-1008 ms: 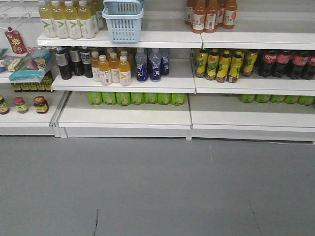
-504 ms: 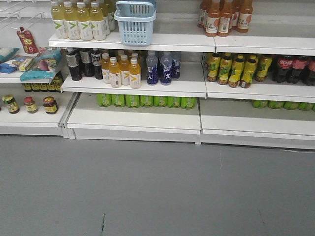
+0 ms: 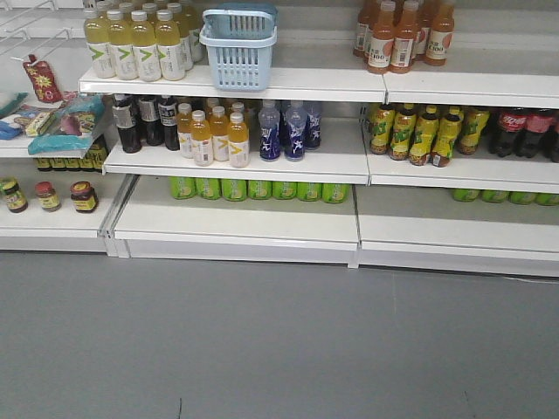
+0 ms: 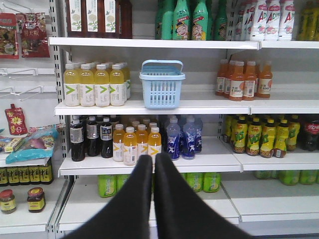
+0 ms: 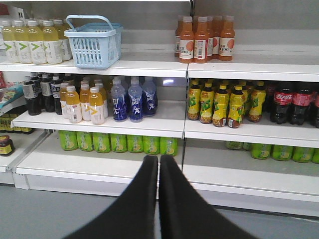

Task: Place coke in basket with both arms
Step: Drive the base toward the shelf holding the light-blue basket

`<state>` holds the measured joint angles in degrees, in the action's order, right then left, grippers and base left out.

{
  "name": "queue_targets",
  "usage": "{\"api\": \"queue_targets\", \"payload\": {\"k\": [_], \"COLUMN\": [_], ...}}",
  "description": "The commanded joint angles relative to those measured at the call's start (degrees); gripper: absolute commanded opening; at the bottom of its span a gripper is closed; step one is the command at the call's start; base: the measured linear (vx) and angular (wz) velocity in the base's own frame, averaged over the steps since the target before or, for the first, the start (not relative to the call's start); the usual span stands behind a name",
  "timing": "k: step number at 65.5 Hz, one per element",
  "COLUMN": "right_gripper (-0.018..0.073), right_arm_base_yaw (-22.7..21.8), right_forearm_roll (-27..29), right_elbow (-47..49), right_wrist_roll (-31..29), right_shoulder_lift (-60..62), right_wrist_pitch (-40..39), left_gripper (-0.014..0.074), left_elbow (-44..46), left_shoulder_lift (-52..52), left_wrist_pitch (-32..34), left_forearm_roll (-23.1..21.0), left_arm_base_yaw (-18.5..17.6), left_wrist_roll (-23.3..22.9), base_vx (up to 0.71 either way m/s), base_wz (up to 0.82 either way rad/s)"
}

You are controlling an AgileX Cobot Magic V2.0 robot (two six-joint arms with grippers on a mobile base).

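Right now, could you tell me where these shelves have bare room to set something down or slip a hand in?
Bare: the upper shelf between the basket and the orange bottles; the middle shelf right of the blue bottles; the lowest shelf before the green bottles. Crowded: left of the basket, by the pale yellow bottles, and around the coke bottles.
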<state>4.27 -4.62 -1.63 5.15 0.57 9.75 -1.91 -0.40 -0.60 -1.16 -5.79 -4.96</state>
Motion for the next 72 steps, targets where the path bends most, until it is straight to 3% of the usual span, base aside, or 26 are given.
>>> {"api": "queue_targets", "payload": {"k": [1,72], "right_gripper": [-0.0005,-0.0005], "right_arm_base_yaw": [-0.3,-0.3], "right_forearm_roll": [-0.6,-0.6], "right_elbow": [-0.6,-0.6], "right_wrist_roll": [-0.4,-0.4], "right_shoulder_lift": [1.1,1.1], "right_wrist_pitch": [-3.9,-4.0], "left_gripper": [-0.0006,-0.0006], "left_elbow": [0.1,0.1], "left_shoulder_lift": [-1.1,-1.1], "left_wrist_pitch": [4.1,4.1], "left_forearm_roll": [-0.5,-0.5], "left_arm_base_yaw": [-0.1,-0.1], "left_wrist_roll": [-0.5,-0.5], "base_vx": [0.13,0.15], "base_wz": [-0.02,-0.02]}}
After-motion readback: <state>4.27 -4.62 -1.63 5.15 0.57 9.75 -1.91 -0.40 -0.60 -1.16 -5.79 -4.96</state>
